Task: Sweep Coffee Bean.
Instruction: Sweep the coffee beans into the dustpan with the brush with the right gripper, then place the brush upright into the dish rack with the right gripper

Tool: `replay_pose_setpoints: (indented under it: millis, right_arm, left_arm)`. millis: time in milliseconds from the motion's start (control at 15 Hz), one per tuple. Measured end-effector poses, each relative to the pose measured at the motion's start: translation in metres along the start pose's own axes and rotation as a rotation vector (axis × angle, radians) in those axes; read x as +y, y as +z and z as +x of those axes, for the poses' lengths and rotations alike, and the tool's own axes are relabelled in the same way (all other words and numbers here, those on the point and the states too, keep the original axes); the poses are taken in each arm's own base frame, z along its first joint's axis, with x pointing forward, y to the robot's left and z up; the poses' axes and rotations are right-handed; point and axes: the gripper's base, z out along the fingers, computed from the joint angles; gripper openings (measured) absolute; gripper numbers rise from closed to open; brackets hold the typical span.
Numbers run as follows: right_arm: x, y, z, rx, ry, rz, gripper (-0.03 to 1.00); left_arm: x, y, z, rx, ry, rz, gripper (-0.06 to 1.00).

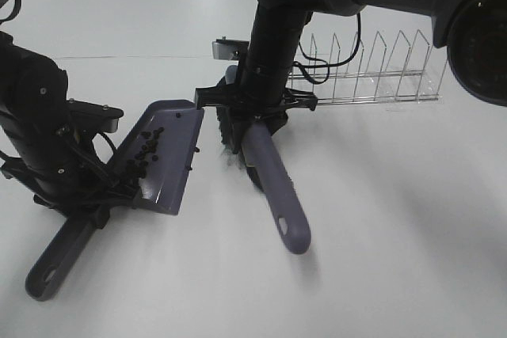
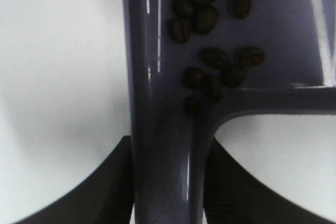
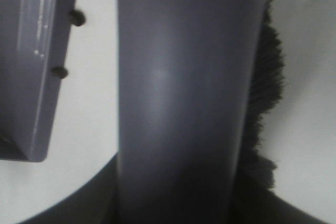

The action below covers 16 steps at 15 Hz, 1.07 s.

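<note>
The left gripper [image 1: 93, 208] is closed on the handle of the grey-purple dustpan [image 1: 176, 173], its dark fingers [image 2: 113, 184] pressed against both sides of the handle. The pan lies on the white table [image 1: 380, 235] at the left, its lip facing right. Most of the coffee beans [image 1: 146, 152] sit inside the pan in a loose cluster at its rear, near the handle. Two stray beans [image 3: 60, 72] cling to the lip's edge; whether they are on the lip or on the table is hard to tell. The right gripper [image 1: 252, 108] is clamped around the brush [image 1: 277, 187], whose black bristles [image 1: 231, 138] stand just right of the lip. A wire rack [image 1: 372, 77] stands far right.
</note>
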Motion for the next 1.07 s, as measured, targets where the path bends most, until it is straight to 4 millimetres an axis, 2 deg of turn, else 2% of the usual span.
replay_pose_setpoints:
  millis: [267,333,667,800,933,1067]
  right_arm:
    - [0.022,0.024,0.001,0.026,-0.008,-0.152,0.29]
    - [0.034,0.023,-0.001,-0.005,0.0,-0.262,0.29]
    - [0.05,0.018,-0.008,-0.077,0.005,-0.447,0.29]
    - [0.054,0.01,-0.013,-0.102,-0.027,-0.459,0.29]
    - [0.06,-0.013,-0.02,-0.153,-0.098,-0.431,0.29]
    - [0.059,-0.037,-0.024,-0.187,-0.159,-0.322,0.29]
  left_arm:
    - [0.0,0.0,0.0,0.0,0.0,0.0,0.33]
    - [0.0,0.0,0.0,0.0,0.0,0.0,0.33]
    - [0.0,0.0,0.0,0.001,0.0,0.0,0.33]
    - [0.0,0.0,0.0,0.001,0.001,-0.001,0.33]
    - [0.0,0.0,0.0,0.003,0.001,-0.001,0.33]
    - [0.0,0.0,0.0,0.003,0.002,-0.002,0.33]
